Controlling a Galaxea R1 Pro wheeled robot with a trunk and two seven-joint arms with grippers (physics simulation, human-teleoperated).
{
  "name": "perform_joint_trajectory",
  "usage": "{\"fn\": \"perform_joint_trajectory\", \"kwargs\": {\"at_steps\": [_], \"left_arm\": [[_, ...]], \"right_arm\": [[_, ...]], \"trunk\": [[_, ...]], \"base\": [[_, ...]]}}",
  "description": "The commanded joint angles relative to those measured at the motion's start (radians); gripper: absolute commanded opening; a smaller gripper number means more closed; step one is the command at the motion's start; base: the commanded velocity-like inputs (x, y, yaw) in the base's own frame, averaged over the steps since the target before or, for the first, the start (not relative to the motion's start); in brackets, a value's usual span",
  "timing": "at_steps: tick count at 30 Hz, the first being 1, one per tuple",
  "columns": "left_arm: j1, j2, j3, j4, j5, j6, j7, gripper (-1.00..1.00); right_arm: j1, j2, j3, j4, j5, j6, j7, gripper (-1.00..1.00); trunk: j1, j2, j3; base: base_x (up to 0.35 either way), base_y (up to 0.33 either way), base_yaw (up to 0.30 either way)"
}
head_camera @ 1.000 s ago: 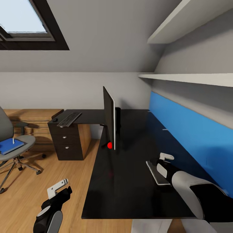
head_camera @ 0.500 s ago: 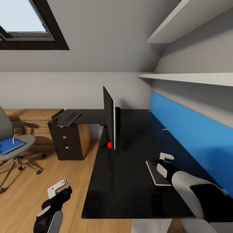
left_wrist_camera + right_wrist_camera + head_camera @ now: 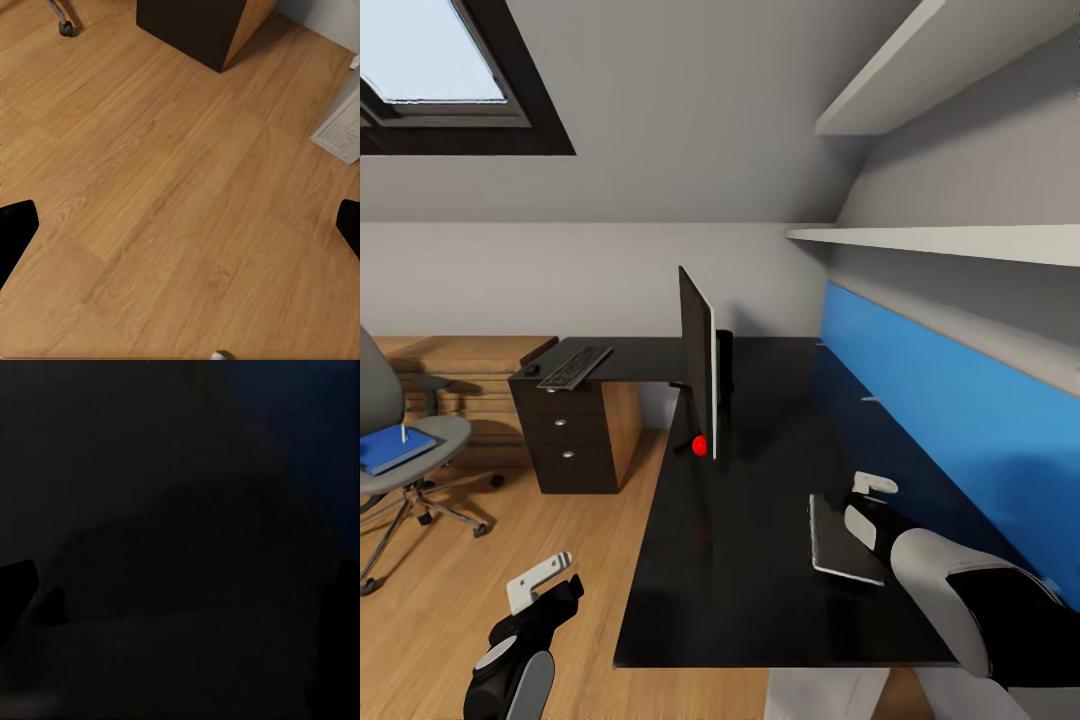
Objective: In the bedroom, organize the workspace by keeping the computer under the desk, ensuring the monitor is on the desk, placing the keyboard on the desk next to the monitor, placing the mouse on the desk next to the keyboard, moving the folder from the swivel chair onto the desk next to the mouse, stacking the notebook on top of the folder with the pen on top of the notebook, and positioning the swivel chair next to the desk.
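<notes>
notebook (image 3: 845, 540) now tilted, one edge lifted off desk (image 3: 760, 600) | right pincer (image 3: 863, 492) at it, grip unclear | left pincer (image 3: 540, 582) spread wide, empty, over floor (image 3: 180, 210)

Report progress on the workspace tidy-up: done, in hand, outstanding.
Done: monitor stands on the desk, and keyboard and mouse lie on its far wing. In hand: the right gripper is at the notebook on the desk. Outstanding: folder with the pen sits on the swivel chair, away from the desk; left gripper idle.
</notes>
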Motion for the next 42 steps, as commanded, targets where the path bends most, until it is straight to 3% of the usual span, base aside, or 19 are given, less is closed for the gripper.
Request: {"fn": "perform_joint_trajectory", "kwargs": {"at_steps": [1, 42], "left_arm": [[-0.001, 0.000, 0.001, -0.002, 0.009, 0.003, 0.006, 1.00], [-0.001, 0.000, -0.002, -0.002, 0.009, 0.003, 0.006, 1.00]], "right_arm": [[0.000, 0.000, 0.000, 0.010, -0.018, 0.004, -0.004, 1.00], [0.000, -0.002, -0.002, 0.008, -0.019, -0.018, -0.001, 1.00]], "trunk": [[0.000, 0.000, -0.001], [0.000, 0.000, -0.001]], "base": [[-0.176, 0.000, 0.000], [-0.108, 0.000, 0.000]]}}
